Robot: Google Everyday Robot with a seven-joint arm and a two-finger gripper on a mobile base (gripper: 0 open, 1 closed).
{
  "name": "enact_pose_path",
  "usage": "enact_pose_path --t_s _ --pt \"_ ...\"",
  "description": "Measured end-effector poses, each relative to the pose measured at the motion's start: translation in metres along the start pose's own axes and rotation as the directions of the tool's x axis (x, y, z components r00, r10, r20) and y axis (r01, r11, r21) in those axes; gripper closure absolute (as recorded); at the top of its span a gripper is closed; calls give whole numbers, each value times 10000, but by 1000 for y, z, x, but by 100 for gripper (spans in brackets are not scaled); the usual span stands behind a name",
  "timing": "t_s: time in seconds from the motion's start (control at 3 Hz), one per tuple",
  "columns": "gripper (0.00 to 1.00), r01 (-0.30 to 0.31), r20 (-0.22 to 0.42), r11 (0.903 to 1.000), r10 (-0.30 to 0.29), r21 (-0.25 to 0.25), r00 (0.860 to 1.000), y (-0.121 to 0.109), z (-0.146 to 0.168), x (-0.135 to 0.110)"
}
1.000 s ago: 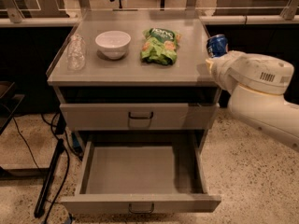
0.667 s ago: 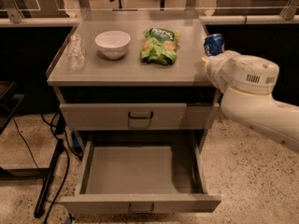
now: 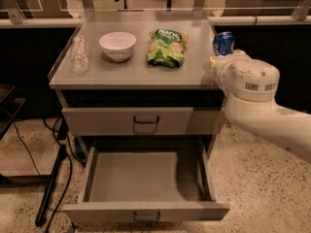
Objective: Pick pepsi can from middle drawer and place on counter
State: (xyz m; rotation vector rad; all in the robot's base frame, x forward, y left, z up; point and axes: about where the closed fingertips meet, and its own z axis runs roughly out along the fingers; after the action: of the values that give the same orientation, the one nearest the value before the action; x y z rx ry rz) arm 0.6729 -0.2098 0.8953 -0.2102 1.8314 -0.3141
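Camera view: the gripper [image 3: 219, 58] was closed on the can [image 3: 223, 42] at the counter's [image 3: 136, 74] right edge. The can was judged light, slippery, dentable: grasp mid-body.

Matte grey bench [image 3: 121, 76], grey middle drawer [image 3: 146, 178]; dark blue pepsi can [image 3: 223, 42] at the right edge, above the cream-white claw [image 3: 218, 59]; white bowl [image 3: 117, 43]; green snack bag [image 3: 166, 47]
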Motion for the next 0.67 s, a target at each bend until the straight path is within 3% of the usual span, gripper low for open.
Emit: enact_pose_path --t_s 0.67 --pt "100 232 766 9924 -327 1208 9965 -1 23 -23"
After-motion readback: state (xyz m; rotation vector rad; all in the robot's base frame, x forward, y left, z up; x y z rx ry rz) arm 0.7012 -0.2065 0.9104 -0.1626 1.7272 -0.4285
